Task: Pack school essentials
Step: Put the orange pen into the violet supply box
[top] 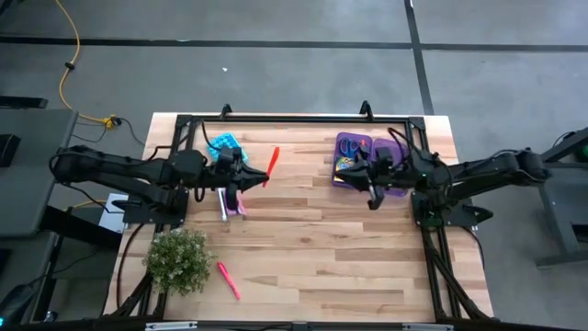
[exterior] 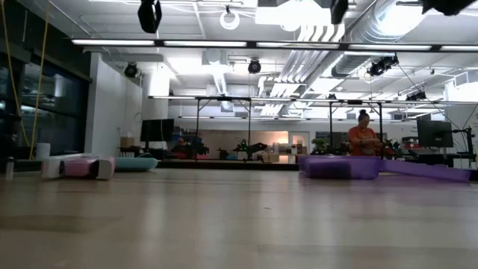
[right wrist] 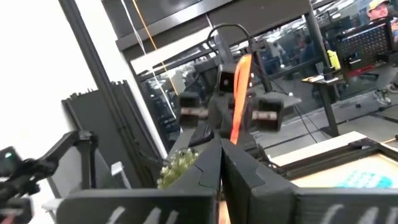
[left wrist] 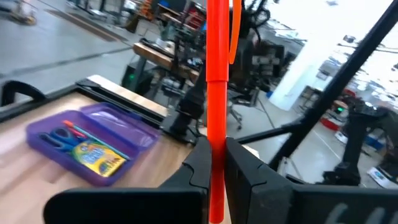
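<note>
The left gripper [top: 250, 175] pinches the orange pen [top: 271, 166] upright, with the purple case [top: 367, 162] well off toward the right gripper [top: 372, 175] (pressed together, empty).

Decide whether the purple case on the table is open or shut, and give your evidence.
Open. The purple case lies with its lid folded back, and the scissors and crayon box show inside it, uncovered.

Left gripper [left wrist: 216, 163]: both dark fingers pressed against an orange pen [left wrist: 217, 56], which stands upright between them and runs out of the top of the view. Beyond, on the wooden table [left wrist: 37, 168], an open purple case [left wrist: 124, 127] contains scissors [left wrist: 59, 138] and a yellow-green crayon box [left wrist: 96, 157], lying side by side.
</note>
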{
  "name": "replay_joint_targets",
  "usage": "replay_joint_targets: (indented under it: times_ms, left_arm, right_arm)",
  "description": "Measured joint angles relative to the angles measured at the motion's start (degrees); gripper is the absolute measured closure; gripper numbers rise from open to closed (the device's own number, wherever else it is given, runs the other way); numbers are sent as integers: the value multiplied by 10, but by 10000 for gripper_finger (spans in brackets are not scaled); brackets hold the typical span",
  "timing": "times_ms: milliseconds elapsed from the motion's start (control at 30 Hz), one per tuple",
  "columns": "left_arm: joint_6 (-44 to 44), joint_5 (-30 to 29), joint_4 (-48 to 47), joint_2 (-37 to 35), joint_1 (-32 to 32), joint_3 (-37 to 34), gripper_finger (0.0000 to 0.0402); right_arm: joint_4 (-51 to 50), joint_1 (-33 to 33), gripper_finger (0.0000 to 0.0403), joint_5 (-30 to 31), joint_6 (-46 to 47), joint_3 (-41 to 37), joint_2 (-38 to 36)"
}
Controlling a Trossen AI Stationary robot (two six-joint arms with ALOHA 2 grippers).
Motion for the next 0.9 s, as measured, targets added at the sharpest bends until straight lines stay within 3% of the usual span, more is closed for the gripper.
replay_joint_targets:
  times_ms: [167,367,567,700,900]
  left_arm:
    - [-16,11,37,34,-7,0,396]
    - [-38,84,122,76,-13,0,396]
    - [-80,166,154,85,-11,0,396]
    - [-106,199,177,86,-11,0,396]
    - [-122,213,207,91,-11,1,396]
  right_arm:
    - [-20,0,372,1,-4,75,76]
    - [-80,0,258,-1,0,164,159]
    - [-97,0,162,-93,-18,248,216]
    - [-99,-1,147,-135,-36,293,252]
    - [-111,-8,156,-135,-57,320,288]
